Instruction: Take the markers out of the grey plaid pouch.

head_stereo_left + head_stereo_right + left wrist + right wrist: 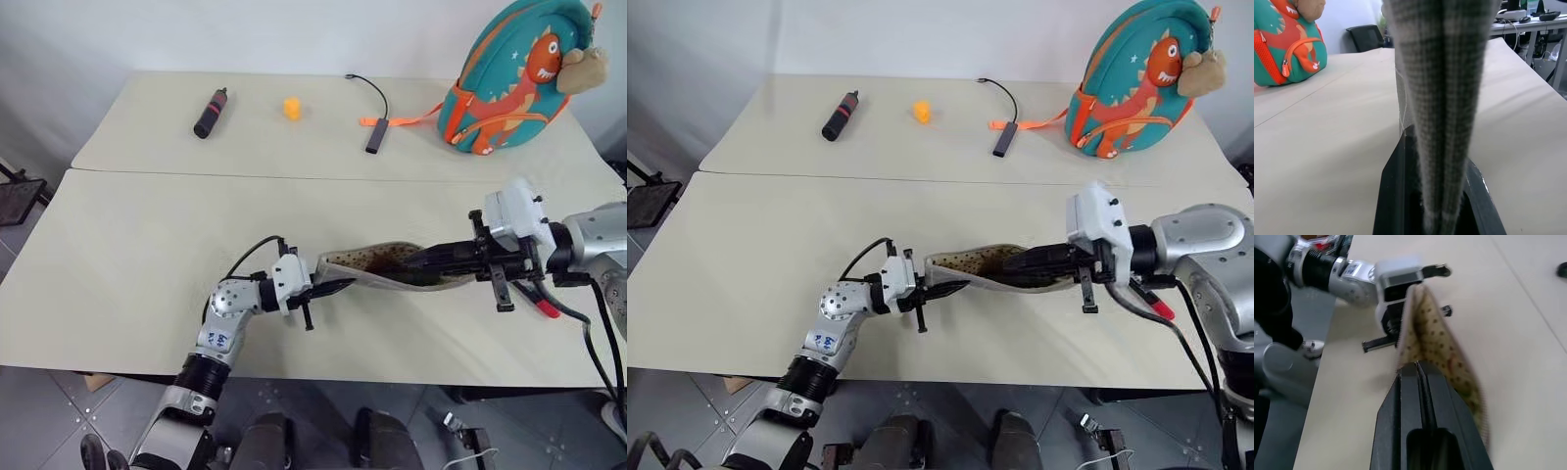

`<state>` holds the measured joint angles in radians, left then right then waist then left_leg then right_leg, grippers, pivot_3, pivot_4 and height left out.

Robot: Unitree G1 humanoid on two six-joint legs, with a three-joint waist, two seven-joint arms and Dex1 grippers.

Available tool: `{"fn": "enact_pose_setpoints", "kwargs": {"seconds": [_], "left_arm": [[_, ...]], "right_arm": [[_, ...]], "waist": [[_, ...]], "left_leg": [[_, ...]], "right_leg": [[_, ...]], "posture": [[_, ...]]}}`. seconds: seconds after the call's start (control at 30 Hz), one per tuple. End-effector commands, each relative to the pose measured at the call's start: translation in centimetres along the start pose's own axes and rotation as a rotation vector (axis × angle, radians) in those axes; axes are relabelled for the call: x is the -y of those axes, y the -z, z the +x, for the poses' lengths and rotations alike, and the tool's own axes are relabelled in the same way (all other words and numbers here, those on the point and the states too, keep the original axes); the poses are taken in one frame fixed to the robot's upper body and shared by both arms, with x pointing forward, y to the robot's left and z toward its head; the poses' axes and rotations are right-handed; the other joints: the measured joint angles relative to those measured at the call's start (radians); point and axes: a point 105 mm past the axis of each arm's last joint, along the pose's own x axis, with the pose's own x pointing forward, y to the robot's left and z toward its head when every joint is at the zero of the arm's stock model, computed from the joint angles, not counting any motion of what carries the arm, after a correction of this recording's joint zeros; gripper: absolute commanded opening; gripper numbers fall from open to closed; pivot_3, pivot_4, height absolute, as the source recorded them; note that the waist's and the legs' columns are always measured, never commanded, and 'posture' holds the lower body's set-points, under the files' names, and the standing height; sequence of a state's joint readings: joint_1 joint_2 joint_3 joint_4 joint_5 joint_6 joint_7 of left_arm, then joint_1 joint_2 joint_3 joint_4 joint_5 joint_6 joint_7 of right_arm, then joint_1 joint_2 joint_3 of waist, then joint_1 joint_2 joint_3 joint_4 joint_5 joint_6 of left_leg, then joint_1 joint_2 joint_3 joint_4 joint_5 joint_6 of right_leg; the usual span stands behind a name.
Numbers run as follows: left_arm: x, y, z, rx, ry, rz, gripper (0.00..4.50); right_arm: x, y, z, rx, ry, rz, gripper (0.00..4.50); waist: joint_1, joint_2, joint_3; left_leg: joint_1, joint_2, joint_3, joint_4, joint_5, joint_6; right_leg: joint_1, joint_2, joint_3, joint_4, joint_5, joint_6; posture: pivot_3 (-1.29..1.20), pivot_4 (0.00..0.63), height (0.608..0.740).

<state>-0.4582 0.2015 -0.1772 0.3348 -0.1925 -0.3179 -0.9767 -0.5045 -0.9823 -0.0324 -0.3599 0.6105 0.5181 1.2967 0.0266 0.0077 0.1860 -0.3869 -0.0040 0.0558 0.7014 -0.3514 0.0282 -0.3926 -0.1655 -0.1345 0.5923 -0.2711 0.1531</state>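
The right pincer's (416, 262) fingertips are hidden inside the grey plaid pouch (377, 266).

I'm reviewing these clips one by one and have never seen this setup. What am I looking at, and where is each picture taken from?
It is a two-armed robot at a table. Two pictures come from cameras in its head, two from cameras on its wrists. The left gripper is shut on one end of the pouch, held above the table with its dotted lining showing. The right gripper reaches into the pouch, fingers closed together. Farther back lie a black cylinder, a small orange piece, a cable and a dinosaur backpack.
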Motion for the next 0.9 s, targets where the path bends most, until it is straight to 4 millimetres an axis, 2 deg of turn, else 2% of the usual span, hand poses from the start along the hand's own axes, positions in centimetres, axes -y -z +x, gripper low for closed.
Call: {"fn": "enact_pose_setpoints", "kwargs": {"seconds": [0.03, 0.13, 0.2, 0.33, 0.43, 0.53, 0.6, 0.63, 0.8, 0.9], "left_arm": [[0.1, -0.4, 0.1, 0.021, -0.001, 0.014, 0.0], [0.5, -0.2, 0.1, 0.017, 0.001, 0.018, 0.0], [0.9, 0.0, 0.0, 0.008, 0.009, 0.031, 0.0], [1.1, 0.1, -0.2, 0.006, 0.009, 0.032, 0.0], [1.0, 0.1, -0.3, 0.008, -0.001, 0.018, 0.0], [0.9, 0.0, -0.4, 0.012, -0.009, 0.004, 0.0], [0.8, -0.1, -0.4, 0.016, -0.009, -0.003, 0.0], [0.7, -0.1, -0.4, 0.016, -0.009, -0.004, 0.0], [0.4, -0.3, -0.4, 0.025, -0.015, -0.024, 0.0], [0.5, -0.2, -0.3, 0.025, -0.004, -0.032, 0.0]], "right_arm": [[0.4, 1.3, 1.0, -0.111, 0.038, -0.045, 0.03], [1.6, 3.2, 2.0, -0.202, 0.115, -0.053, 0.03], [1.2, 3.3, 2.9, -0.193, 0.104, -0.044, 0.03], [1.4, 3.7, 3.4, -0.222, 0.128, -0.024, 0.03], [1.1, 3.7, 3.8, -0.236, 0.104, -0.017, 0.61], [1.0, 3.5, 4.5, -0.264, 0.078, -0.094, 1.59], [0.7, 4.2, 4.7, -0.38, 0.044, -0.13, 2.22], [0.6, 4.4, 4.8, -0.428, 0.028, -0.148, 2.22], [1.3, 3.9, 6.9, -0.451, 0.06, -0.199, 2.22], [1.4, 5.4, 8.1, -0.522, 0.056, -0.252, 2.22]], "waist": [[0.0, 0.0, 0.0], [-0.001, 0.0, 0.0], [-0.002, 0.0, 0.0], [0.0, 0.0, 0.0], [-0.001, 0.0, 0.0], [-0.003, 0.0, 0.0], [-0.003, 0.0, 0.0], [-0.004, 0.0, 0.0], [-0.004, 0.0, 0.0], [-0.005, 0.0, 0.0]], "left_leg": [[0.0, 0.0, 0.0, 0.0, 0.0, 0.0], [0.0, 0.0, 0.0, 0.0, 0.0, 0.0], [0.0, 0.0, 0.001, 0.0, 0.0, 0.0], [0.0, 0.0, 0.0, 0.0, 0.0, 0.0], [0.0, 0.0, 0.0, 0.0, 0.0, 0.0], [0.0, 0.0, 0.0, 0.0, 0.0, 0.0], [0.0, 0.0, 0.0, 0.0, 0.0, 0.0], [0.0, 0.0, 0.0, 0.0, 0.0, 0.0], [0.0, 0.0, 0.0, 0.0, 0.0, 0.0], [0.0, 0.0, 0.0, 0.0, 0.0, 0.0]], "right_leg": [[0.0, 0.0, 0.0, 0.0, 0.0, 0.0], [0.0, 0.0, 0.0, 0.0, 0.0, 0.0], [0.0, 0.0, 0.0, 0.0, 0.0, 0.0], [0.0, 0.0, 0.0, 0.0, 0.0, 0.0], [0.0, 0.0, 0.0, 0.0, 0.0, 0.0], [0.0, 0.0, 0.0, 0.0, 0.0, 0.0], [0.0, 0.0, 0.0, 0.0, 0.0, 0.0], [0.0, 0.0, 0.0, 0.0, 0.0, 0.0], [-0.001, 0.0, 0.001, 0.001, 0.0, 0.0], [-0.001, 0.0, 0.001, 0.0, 0.0, 0.0]], "posture": [[0.0, 0.15, 0.74], [0.0, 0.15, 0.74], [0.0, 0.15, 0.74], [0.0, 0.15, 0.74], [0.0, 0.15, 0.74], [0.0, 0.15, 0.74], [0.0, 0.15, 0.74], [0.0, 0.15, 0.74], [0.0, 0.15, 0.74], [0.0, 0.15, 0.74]]}}
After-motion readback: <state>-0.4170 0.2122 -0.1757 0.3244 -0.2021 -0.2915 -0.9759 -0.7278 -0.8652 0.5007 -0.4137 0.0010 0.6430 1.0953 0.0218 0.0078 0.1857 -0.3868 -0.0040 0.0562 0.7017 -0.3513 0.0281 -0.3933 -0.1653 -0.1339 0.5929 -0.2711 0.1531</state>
